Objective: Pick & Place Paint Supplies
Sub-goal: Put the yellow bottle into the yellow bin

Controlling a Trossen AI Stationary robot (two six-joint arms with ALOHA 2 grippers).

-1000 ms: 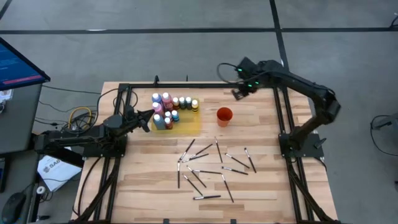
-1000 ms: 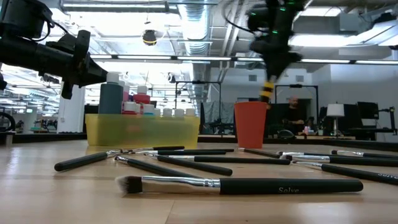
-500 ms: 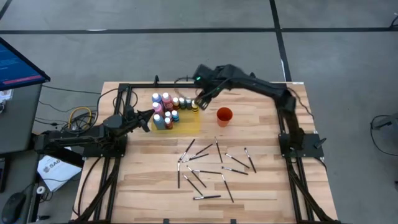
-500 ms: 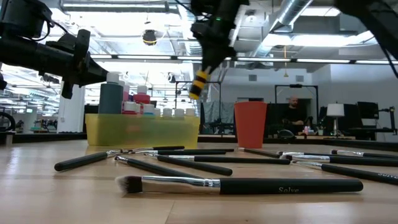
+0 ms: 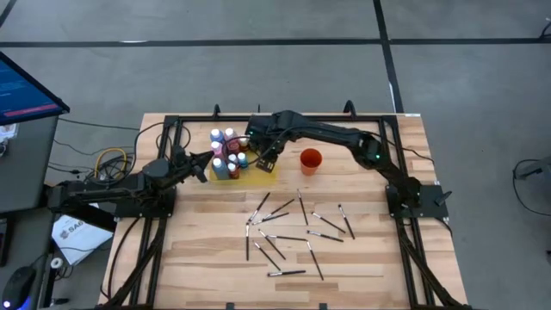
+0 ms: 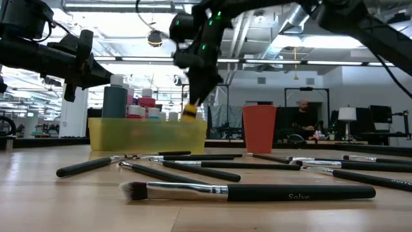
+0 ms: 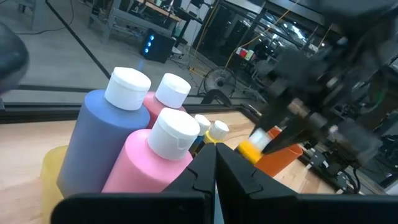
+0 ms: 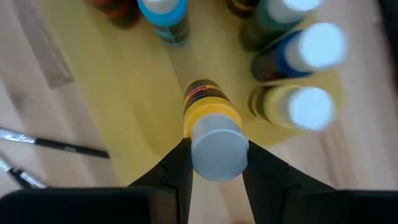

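A small yellow bottle (image 8: 211, 124) with a pale grey-white cap and a dark band of label print sits between the right gripper (image 8: 214, 165)'s black jaws. Below it the bin (image 8: 124, 93) is a see-through, plain yellow. The bottles standing there are pink (image 7: 152, 162), slate blue (image 7: 99, 140), deep blue (image 8: 298, 56), dark green and yellow (image 8: 289, 106), nearly all capped in white. The cup (image 5: 310, 161) is orange-red. The brushes (image 5: 284, 232) have black handles, silver ferrules and pale bristle tips. The bench (image 5: 207, 250) is light wood, its planks streaked in tan and honey tones. Both arms are dark, almost black, the left gripper (image 7: 214, 171) included.
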